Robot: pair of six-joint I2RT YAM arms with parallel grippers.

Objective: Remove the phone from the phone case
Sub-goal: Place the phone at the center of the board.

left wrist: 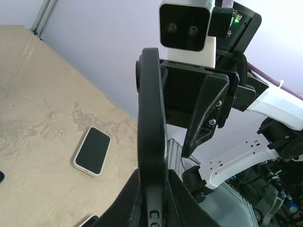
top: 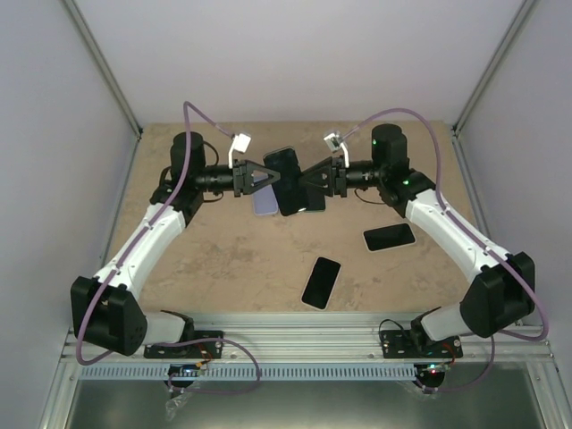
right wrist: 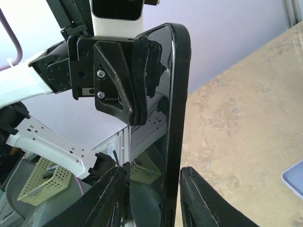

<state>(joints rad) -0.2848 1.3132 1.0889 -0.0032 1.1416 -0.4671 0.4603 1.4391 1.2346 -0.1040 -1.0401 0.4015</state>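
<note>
A white-edged phone (top: 390,238) and a black phone (top: 322,281) flat on the beige table (top: 223,259).

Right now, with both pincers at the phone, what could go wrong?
1. The phone hangs in the air between the left pincer and the right pincer; a weak grip while pulling could drop it onto the table.
2. The two pincers stand almost tip to tip, so they may collide.
</note>
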